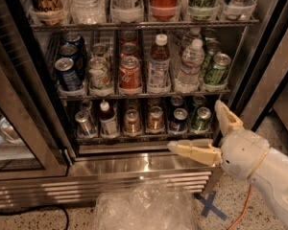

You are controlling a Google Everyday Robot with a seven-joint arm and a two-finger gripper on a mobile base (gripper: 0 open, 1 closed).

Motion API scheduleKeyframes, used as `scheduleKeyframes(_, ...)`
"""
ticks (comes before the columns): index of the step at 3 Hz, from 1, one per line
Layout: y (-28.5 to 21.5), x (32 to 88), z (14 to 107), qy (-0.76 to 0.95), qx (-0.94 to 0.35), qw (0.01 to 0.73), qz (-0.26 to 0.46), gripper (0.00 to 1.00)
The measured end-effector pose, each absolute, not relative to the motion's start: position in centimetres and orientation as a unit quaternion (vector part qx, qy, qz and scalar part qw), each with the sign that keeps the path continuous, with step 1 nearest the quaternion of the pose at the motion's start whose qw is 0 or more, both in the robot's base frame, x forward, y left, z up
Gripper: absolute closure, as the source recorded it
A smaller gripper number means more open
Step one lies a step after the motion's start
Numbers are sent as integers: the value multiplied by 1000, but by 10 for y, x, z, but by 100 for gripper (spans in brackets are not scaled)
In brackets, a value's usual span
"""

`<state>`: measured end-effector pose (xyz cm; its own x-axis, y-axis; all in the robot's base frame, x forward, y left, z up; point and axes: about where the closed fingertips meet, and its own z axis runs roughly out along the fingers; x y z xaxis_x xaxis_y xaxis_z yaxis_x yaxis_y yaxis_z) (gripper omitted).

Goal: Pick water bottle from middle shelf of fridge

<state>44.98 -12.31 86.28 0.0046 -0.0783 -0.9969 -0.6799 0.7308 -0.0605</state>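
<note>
The water bottle (pixel 189 67), clear and ribbed with a white cap, stands on the middle shelf (pixel 134 96) of the fridge (pixel 134 164), in the lane right of a brown-drink bottle (pixel 158 63) and left of green cans (pixel 217 71). A second clear bottle stands behind it. My gripper (pixel 195 125) is open and empty, below and to the right of the water bottle, in front of the lowest rack. One cream finger (pixel 226 118) points up and the other (pixel 192 150) points left over the steel sill.
Blue, white and red cans (pixel 129 72) fill the left lanes. Mostly cans (pixel 163 1) stand above and small cans (pixel 132 121) below. A closed glass door (pixel 19 128) is at the left. A crumpled plastic bag (pixel 144 210), blue tape cross (pixel 211 206) and orange cable (pixel 240 209) lie on the floor.
</note>
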Motion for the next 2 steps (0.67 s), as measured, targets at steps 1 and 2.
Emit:
scheduleKeyframes(1, -157, 442, 842, 669, -169, 688, 226, 0)
scheduleKeyframes(2, -185, 438, 848, 664, -108, 707, 220, 0)
